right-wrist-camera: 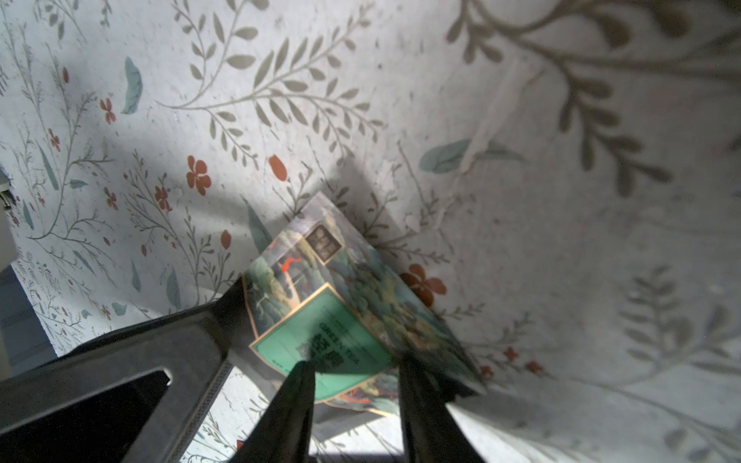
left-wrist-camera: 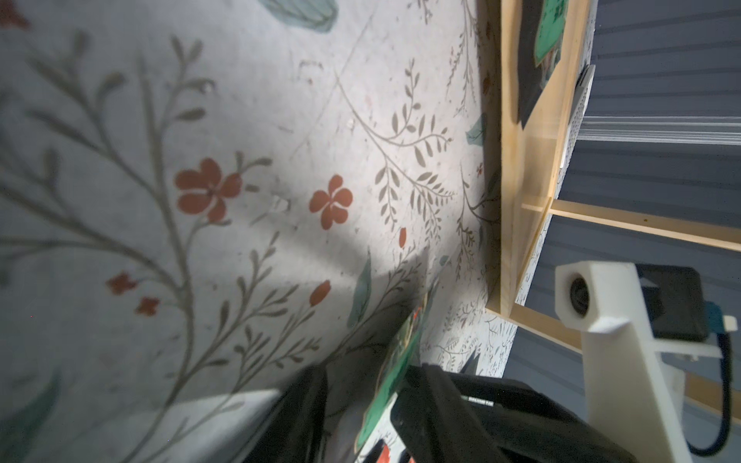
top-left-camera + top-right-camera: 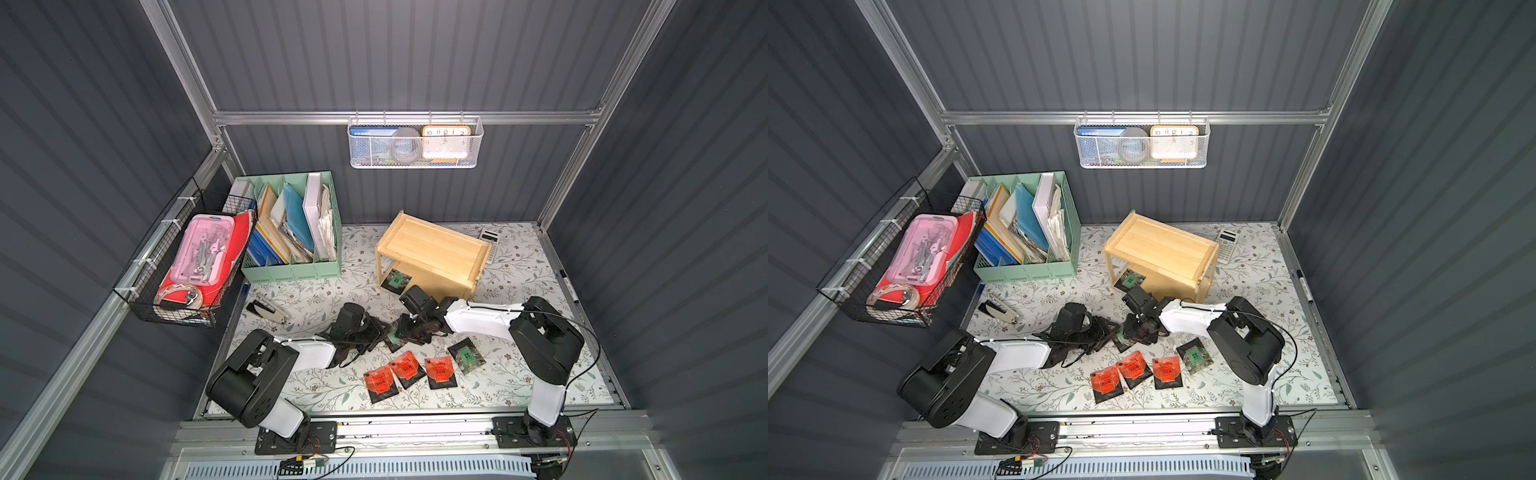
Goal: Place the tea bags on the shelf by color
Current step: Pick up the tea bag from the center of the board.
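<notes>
I work over a flowered worktop [image 3: 316,390]. The largest task piece on it is the shelf [image 3: 436,249], standing far and a little right of centre with its top board bare. Both arms reach to the middle, just near of the shelf, and the two pincers meet there on one sachet.

The right pincer [image 1: 355,362] is pinching the held green tea bag [image 1: 320,320], which hangs clear of the mat with its shadow beneath. The left pincer [image 2: 369,368] stands spread around that same bag, seen edge-on. One finger seems to lie against it and I see a gap on the other side, so I judge it is not gripping yet.

A placed green tea bag [image 3: 397,281] lies at the left end of the shelf's lower tier. The loose green tea bag [image 3: 467,355] lies flat to the right of the pincers. The three red tea bags [image 3: 407,370] sit in a row near of them.

My main worry is the hand-over:
- If the right pincer lets go before the left has a firm pinch, the thin sachet drops or swivels.
- If both arms pull on it together, it could crumple or tear.
- The lower tier is a low slot, so a pincer going in could catch the top board or push the placed bag out.
</notes>
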{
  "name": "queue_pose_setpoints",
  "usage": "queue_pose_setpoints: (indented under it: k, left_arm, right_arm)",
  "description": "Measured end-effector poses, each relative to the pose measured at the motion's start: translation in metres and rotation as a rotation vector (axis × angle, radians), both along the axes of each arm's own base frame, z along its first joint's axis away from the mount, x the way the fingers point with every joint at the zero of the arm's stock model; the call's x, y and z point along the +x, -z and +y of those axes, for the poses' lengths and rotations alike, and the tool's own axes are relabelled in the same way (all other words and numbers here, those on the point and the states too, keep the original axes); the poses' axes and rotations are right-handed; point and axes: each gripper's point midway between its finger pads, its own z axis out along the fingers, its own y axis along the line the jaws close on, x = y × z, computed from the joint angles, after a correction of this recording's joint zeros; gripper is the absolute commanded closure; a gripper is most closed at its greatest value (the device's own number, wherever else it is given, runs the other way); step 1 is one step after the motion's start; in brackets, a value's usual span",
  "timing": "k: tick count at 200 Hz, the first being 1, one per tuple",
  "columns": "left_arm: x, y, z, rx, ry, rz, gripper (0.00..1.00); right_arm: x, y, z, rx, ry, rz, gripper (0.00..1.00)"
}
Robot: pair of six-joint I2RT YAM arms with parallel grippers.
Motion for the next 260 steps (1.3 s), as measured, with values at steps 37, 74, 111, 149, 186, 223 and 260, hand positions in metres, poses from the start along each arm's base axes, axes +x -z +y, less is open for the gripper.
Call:
queue_pose_setpoints:
  k: [37, 74, 111, 149, 186, 223, 260]
  left_arm:
    - [-0.001, 0.001, -0.001, -0.008, 0.008, 0.006, 0.76]
    - [-0.003, 0.003, -0.001, -0.01, 0.007, 0.011, 0.88]
    - [-0.004, 0.002, -0.001, -0.011, 0.011, 0.007, 0.99]
    - [-0.004, -0.001, -0.001, -0.009, 0.015, 0.003, 1.0]
    - [-0.005, -0.01, 0.0, -0.012, 0.017, -0.017, 1.0]
    - [-0.005, -0.027, 0.002, -0.016, 0.014, -0.054, 1.0]
    - [0.0, -0.048, 0.003, -0.024, 0.002, -0.11, 1.0]
  right_arm:
    - [0.0, 0.0, 0.0, 0.003, -0.001, 0.003, 0.6]
    - [0.0, 0.0, 0.0, 0.007, 0.0, 0.008, 0.6]
    - [0.0, 0.0, 0.0, 0.009, -0.003, 0.008, 0.58]
    - [-0.001, -0.003, -0.001, 0.018, -0.013, -0.002, 0.5]
    - [-0.012, -0.013, -0.012, 0.015, -0.025, -0.011, 0.44]
    - [-0.02, -0.048, -0.021, 0.064, -0.033, -0.068, 0.41]
    - [-0.028, -0.081, -0.033, 0.106, -0.044, -0.14, 0.37]
